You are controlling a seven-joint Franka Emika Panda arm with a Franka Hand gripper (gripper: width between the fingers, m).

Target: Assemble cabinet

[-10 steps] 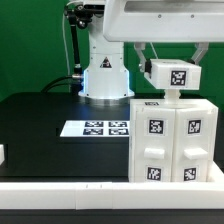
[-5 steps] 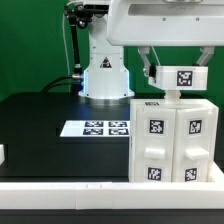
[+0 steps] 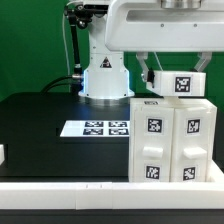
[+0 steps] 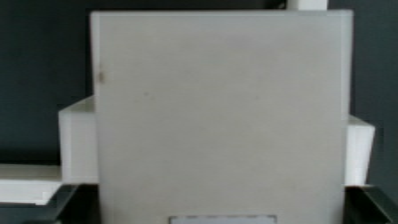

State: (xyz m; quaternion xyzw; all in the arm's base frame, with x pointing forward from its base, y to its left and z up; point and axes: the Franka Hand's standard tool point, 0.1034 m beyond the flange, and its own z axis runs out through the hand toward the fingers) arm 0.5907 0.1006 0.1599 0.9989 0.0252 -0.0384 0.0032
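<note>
The cabinet [image 3: 170,140], a big white box with tagged door panels on its front, stands at the exterior view's right. Right above its top edge is the white top slab [image 3: 180,84], with one tag facing the camera. My gripper [image 3: 177,70] is shut on the slab, one finger on each side. I cannot tell whether the slab touches the box. In the wrist view the slab [image 4: 214,100] fills most of the picture, the cabinet [image 4: 75,140] shows beneath it on both sides, and my dark fingers [image 4: 39,205] flank the slab's near end.
The marker board [image 3: 97,127] lies flat on the black table, to the left of the cabinet. The arm's white base [image 3: 105,75] stands behind it. A small white piece [image 3: 3,155] sits at the far left edge. A white rail [image 3: 60,190] runs along the front.
My gripper has carried the top slab a little downward, closer to the cabinet's top.
</note>
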